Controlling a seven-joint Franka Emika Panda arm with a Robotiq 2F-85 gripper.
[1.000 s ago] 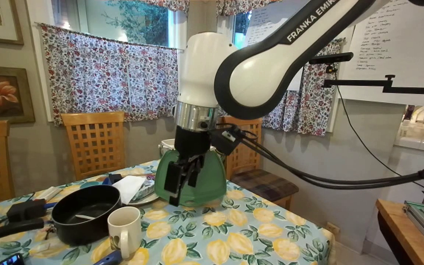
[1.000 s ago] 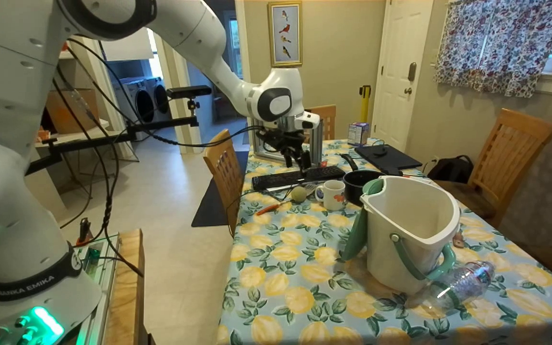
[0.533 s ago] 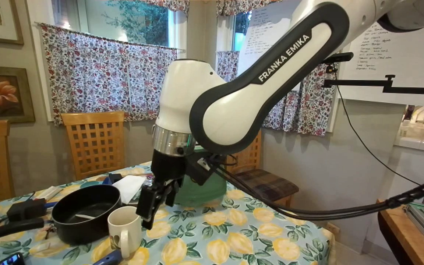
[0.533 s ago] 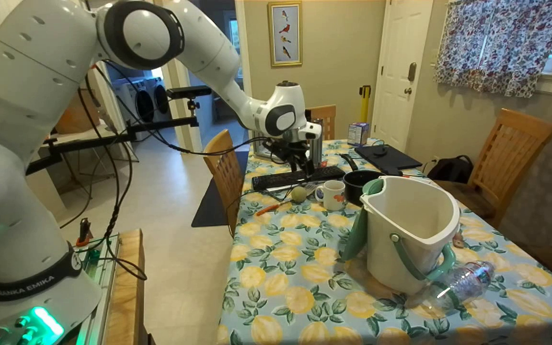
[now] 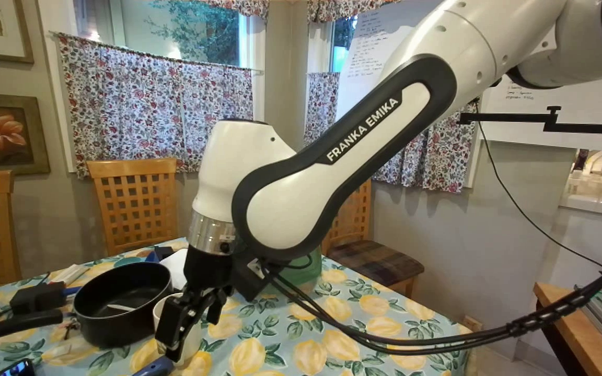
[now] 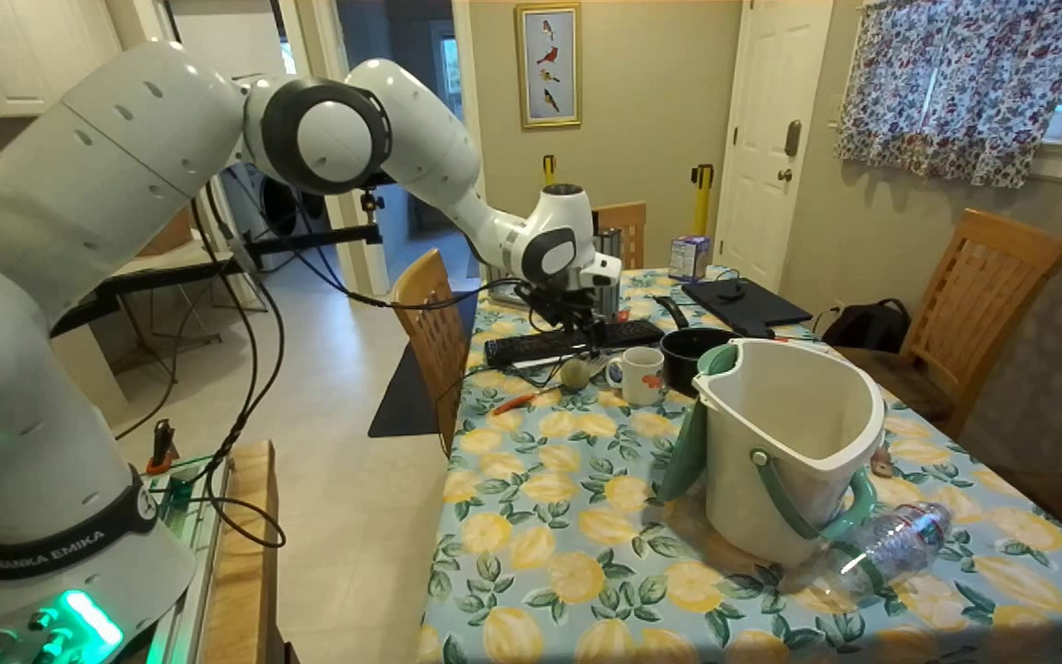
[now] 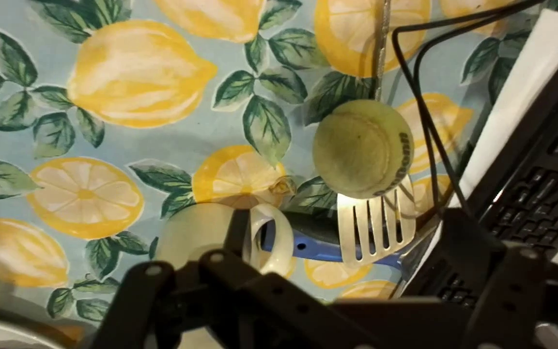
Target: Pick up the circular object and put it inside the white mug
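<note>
The circular object is a yellow-green tennis ball (image 7: 363,149) on the table; it also shows in an exterior view (image 6: 574,373). The white mug (image 6: 642,376) stands upright beside it, its handle toward the ball. The mug shows in the wrist view (image 7: 196,230) and, partly covered by my gripper, in an exterior view (image 5: 192,342), where the ball is hidden. My gripper (image 7: 351,235) is open and empty. In the wrist view one finger overlaps the mug by its handle and the ball lies above the gap. The gripper (image 6: 586,339) is above the table near the ball and mug.
A slotted metal spatula (image 7: 376,230) lies against the ball, with a blue handle (image 7: 317,248) near it. A keyboard (image 6: 531,347) and thin black cables (image 7: 422,97) are close by. A black pan (image 5: 123,303) stands beside the mug. A white bucket (image 6: 771,498) and plastic bottle (image 6: 900,544) are farther off.
My gripper has come down and moved left in an exterior view, now in front of the mug there. It stays open. The ball and mug have not moved.
</note>
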